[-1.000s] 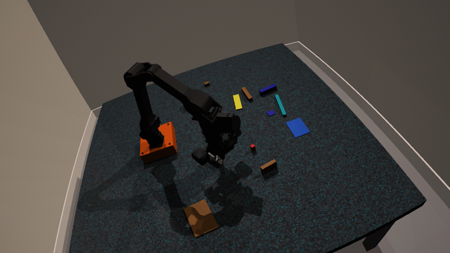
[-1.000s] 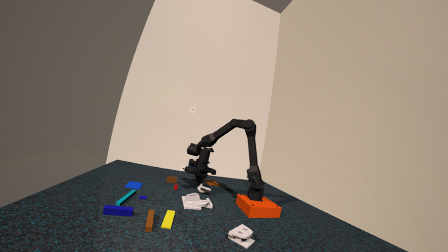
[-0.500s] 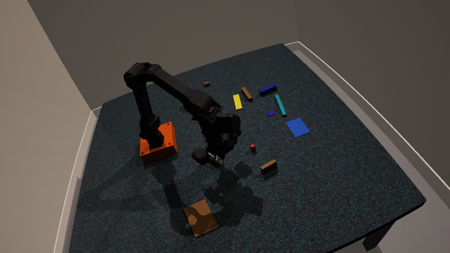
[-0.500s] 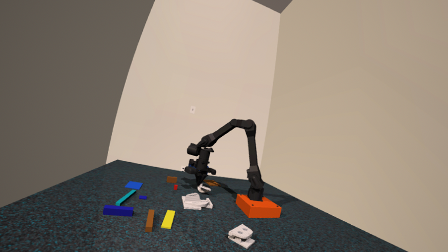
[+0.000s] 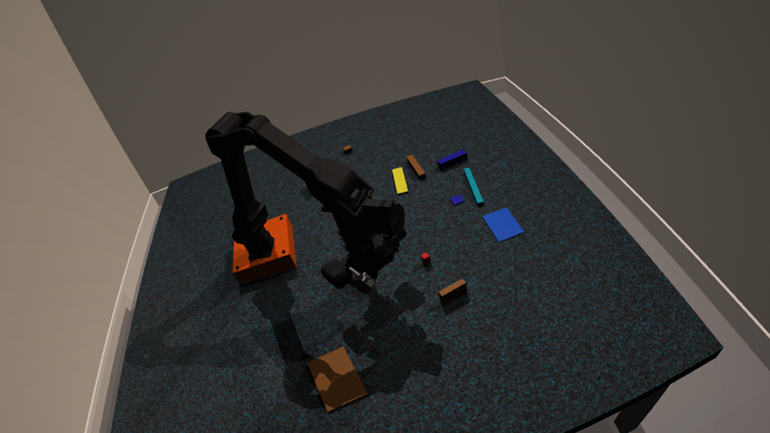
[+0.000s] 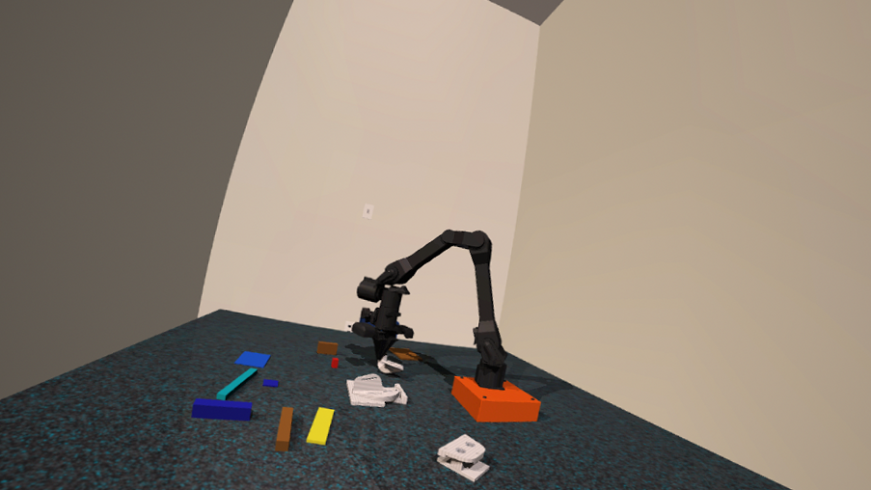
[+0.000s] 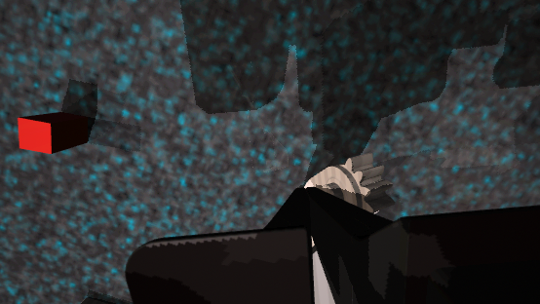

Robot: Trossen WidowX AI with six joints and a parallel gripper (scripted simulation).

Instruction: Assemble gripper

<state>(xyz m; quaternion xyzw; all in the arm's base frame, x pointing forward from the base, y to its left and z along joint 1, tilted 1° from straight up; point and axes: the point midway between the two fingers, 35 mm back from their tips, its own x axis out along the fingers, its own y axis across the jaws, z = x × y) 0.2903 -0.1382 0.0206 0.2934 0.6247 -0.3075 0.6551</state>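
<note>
My gripper (image 6: pixel 379 357) (image 7: pixel 305 197) is shut on a white jaw (image 6: pixel 391 366) (image 7: pixel 336 177), low near the table. In the wrist view the jaw's gear teeth stick out beyond the fingertips and a white part shows between the fingers. In the exterior view a white, flat-footed assembly (image 6: pixel 374 393), seemingly the gripper base with the other jaw on or against it, sits in front of my gripper. The white housing piece (image 6: pixel 463 447), with two round holes on top, sits apart, nearer that camera. Both are hidden behind the arm in the top view. Pins and any meshing cannot be made out.
A red block (image 5: pixel 426 259) (image 6: pixel 333 363) (image 7: pixel 35 135) and a brown block (image 5: pixel 452 291) (image 6: pixel 327 347) stand near my gripper. A brown slab (image 5: pixel 342 361) lies beyond the arm's shadow. Yellow (image 5: pixel 399 180) (image 6: pixel 320 425), teal (image 5: pixel 473 187) and several blue and brown pieces lie to the side.
</note>
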